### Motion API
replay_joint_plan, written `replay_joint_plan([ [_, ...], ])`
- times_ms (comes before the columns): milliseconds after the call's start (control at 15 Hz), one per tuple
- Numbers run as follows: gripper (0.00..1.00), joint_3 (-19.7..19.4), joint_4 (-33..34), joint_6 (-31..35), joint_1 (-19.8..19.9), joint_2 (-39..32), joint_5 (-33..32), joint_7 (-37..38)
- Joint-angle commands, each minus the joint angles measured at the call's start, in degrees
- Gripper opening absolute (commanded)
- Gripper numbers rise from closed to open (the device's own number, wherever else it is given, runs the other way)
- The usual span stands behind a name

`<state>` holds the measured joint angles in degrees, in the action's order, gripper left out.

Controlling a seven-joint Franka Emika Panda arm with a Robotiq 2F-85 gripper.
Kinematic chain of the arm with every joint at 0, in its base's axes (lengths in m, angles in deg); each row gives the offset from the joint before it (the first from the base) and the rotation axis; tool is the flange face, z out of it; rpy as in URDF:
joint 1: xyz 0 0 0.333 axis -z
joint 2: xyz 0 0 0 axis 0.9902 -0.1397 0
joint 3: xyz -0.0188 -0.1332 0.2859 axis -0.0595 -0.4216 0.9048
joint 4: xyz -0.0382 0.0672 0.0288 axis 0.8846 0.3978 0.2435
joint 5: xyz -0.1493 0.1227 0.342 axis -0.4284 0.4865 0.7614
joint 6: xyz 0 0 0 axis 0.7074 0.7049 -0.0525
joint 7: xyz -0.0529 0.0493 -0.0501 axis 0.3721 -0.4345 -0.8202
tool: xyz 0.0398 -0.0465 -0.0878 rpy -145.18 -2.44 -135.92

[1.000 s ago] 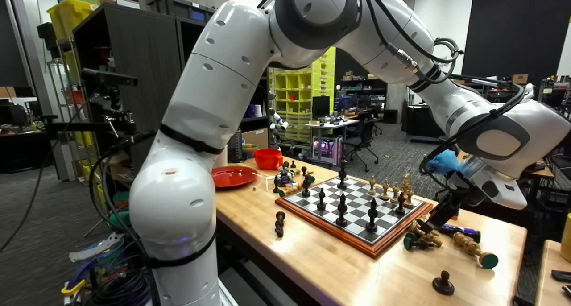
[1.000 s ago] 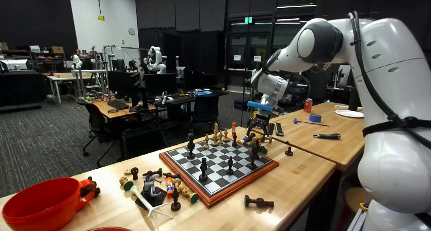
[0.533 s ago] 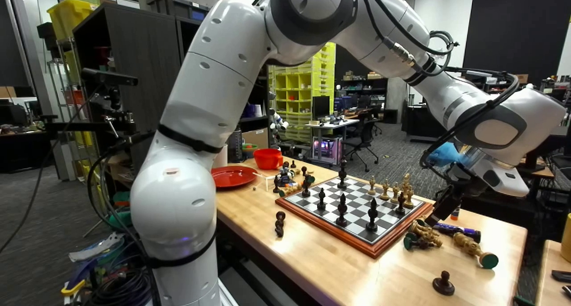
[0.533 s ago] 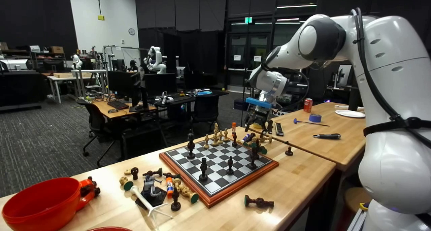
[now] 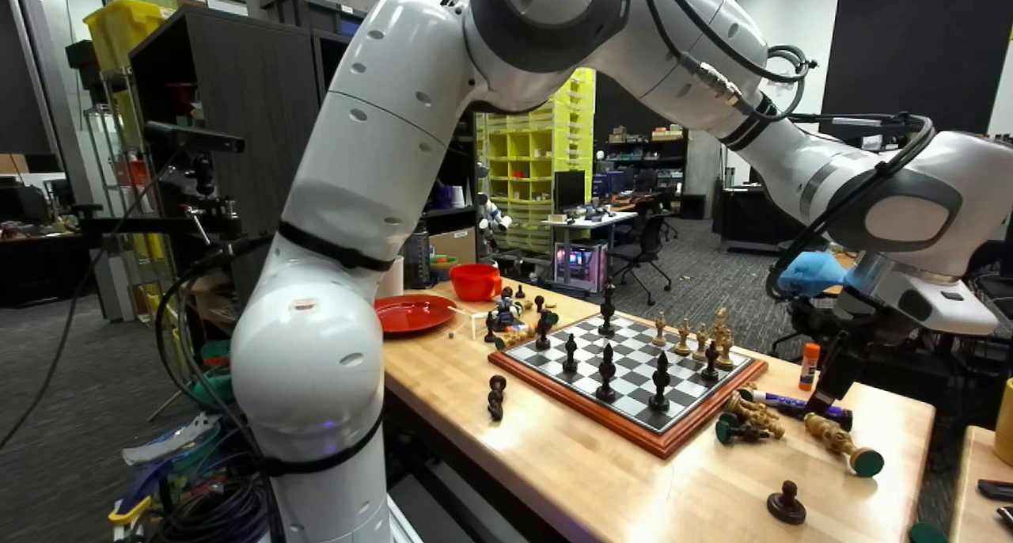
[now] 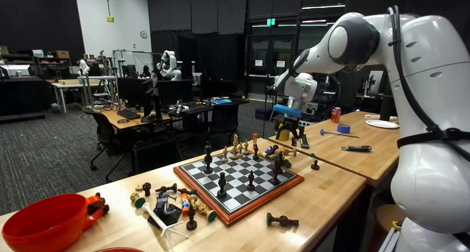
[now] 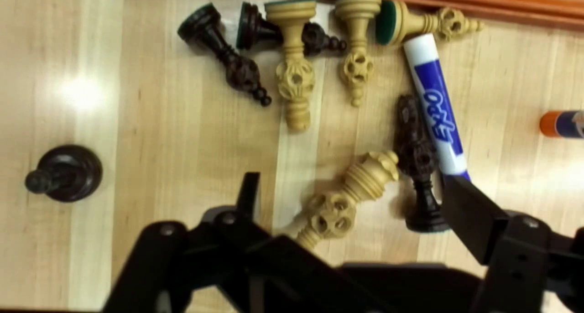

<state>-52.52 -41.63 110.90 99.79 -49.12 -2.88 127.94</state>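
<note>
My gripper [image 7: 353, 185] is open and empty, above the tabletop at the chessboard's end; it shows in both exterior views [image 5: 825, 404] [image 6: 288, 136]. A large light chess piece [image 7: 332, 212] lies on its side beneath and between the fingers, its lower end hidden by the gripper. A dark piece [image 7: 417, 158] lies beside a white and blue marker [image 7: 437, 103], near the right finger in the wrist view. I cannot tell whether that finger touches either. Further light pieces [image 7: 295, 71] and dark pieces [image 7: 223, 53] lie toppled by the board's rim [image 7: 502, 0].
The chessboard [image 5: 578, 400] holds standing dark and light pieces. A dark pawn [image 7: 73, 174] stands near the table edge. A glue stick [image 5: 809, 366] stands near the gripper. A red cup [image 6: 44, 222], red plate [image 5: 411, 313] and another table with tape [image 6: 343, 128] are around.
My gripper has lifted from the toppled pieces and shifted away from the board, turning more downright. It stays open. A small dark thing near the table gap now shows a green face.
</note>
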Motion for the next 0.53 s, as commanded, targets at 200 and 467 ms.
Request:
replay_joint_plan([
  [200,1.0,-2.21,-1.45,9.21,-2.25,1.12,-7.96,10.12],
  [467,1.0,-2.58,-2.99,12.07,-3.8,1.19,-13.41,16.69],
])
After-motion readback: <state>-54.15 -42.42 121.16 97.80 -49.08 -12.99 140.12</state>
